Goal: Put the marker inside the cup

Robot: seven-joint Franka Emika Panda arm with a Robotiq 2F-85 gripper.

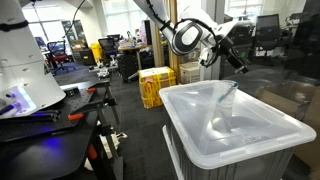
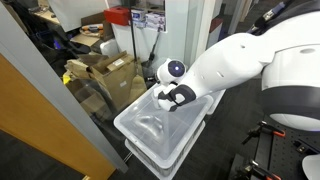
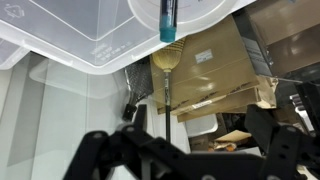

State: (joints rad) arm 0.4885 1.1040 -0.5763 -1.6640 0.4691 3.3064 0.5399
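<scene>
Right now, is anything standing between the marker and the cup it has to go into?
Nothing visible does. In the wrist view the marker lines up with the round outline of the cup, seemingly at or inside it. The claw looks open and empty. The bin only surrounds the cup.

The marker [image 3: 167,22], dark with a teal section, sits inside the cup [image 1: 228,102], pointing along its length. The cup, a clear tapered tumbler, stands upright in the bin [image 1: 262,128].
</scene>
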